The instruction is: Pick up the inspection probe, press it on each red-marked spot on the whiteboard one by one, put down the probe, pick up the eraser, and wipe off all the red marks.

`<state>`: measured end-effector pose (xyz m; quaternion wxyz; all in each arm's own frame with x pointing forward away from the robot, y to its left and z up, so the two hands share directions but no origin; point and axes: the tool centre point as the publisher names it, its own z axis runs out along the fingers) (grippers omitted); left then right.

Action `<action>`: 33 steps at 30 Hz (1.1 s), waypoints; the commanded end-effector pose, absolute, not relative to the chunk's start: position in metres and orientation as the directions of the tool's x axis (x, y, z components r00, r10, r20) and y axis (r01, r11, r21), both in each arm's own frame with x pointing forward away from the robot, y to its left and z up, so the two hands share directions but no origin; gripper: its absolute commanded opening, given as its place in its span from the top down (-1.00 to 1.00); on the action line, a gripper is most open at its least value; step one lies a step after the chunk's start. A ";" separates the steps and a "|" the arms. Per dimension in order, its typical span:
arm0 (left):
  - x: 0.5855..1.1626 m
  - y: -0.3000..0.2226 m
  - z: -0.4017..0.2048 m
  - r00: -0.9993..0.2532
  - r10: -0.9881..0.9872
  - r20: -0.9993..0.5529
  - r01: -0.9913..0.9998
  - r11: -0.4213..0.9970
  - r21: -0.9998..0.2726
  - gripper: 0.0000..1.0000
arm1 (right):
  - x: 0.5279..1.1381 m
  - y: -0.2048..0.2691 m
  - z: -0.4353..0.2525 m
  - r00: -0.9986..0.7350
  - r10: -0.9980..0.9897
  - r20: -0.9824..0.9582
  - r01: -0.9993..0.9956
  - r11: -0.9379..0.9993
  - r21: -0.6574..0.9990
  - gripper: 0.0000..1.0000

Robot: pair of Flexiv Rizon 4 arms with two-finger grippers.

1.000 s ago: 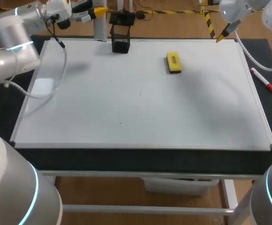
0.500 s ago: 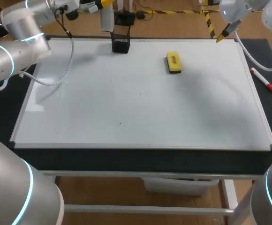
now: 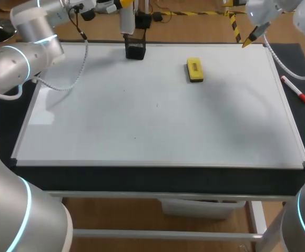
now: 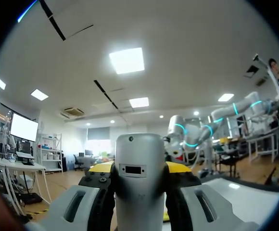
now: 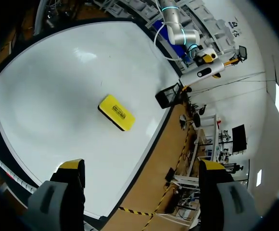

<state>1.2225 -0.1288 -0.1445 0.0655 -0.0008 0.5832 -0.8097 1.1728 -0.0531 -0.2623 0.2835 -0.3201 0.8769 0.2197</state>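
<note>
My left gripper [image 3: 122, 4] is at the table's far edge, shut on the grey cylindrical inspection probe [image 3: 126, 22], which hangs upright just above a black holder [image 3: 135, 48]. In the left wrist view the probe [image 4: 139, 178] fills the gap between the yellow-tipped fingers of the left gripper [image 4: 139, 169]. The yellow eraser [image 3: 195, 69] lies flat on the whiteboard [image 3: 158, 131], right of the holder. A few tiny faint specks dot the board's middle. My right gripper [image 3: 250, 38] hovers open over the far right corner, holding nothing. From the right gripper [image 5: 142, 166] the eraser [image 5: 116, 112] lies well ahead.
A red marker pen [image 3: 294, 89] lies on the dark mat right of the whiteboard's frame. The black holder [image 5: 170, 95] stands at the board's far edge. A cable loops down from my left arm over the board's left part.
My left arm has carried the probe rightward along the far edge, from left of the black holder to just above it. The right arm has stayed still.
</note>
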 end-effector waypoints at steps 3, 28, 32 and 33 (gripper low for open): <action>1.237 -0.138 -0.149 -0.953 0.239 -0.184 0.100 -0.324 -0.941 1.00 | 1.174 -0.054 -0.262 -0.634 -0.441 -0.635 -0.688 0.697 0.203 -1.00; 1.255 -0.151 -0.184 -0.937 0.299 -0.180 0.077 -0.325 -0.942 1.00 | 1.174 -0.054 -0.262 -0.634 -0.441 -0.635 -0.688 0.697 0.203 -1.00; 1.257 -0.152 -0.189 -0.934 0.305 -0.188 0.085 -0.320 -0.944 1.00 | 1.174 -0.054 -0.262 -0.634 -0.441 -0.635 -0.688 0.697 0.203 -1.00; 1.257 -0.151 -0.190 -0.932 0.305 -0.196 0.094 -0.318 -0.944 1.00 | 1.174 -0.054 -0.262 -0.634 -0.441 -0.635 -0.688 0.697 0.203 -1.00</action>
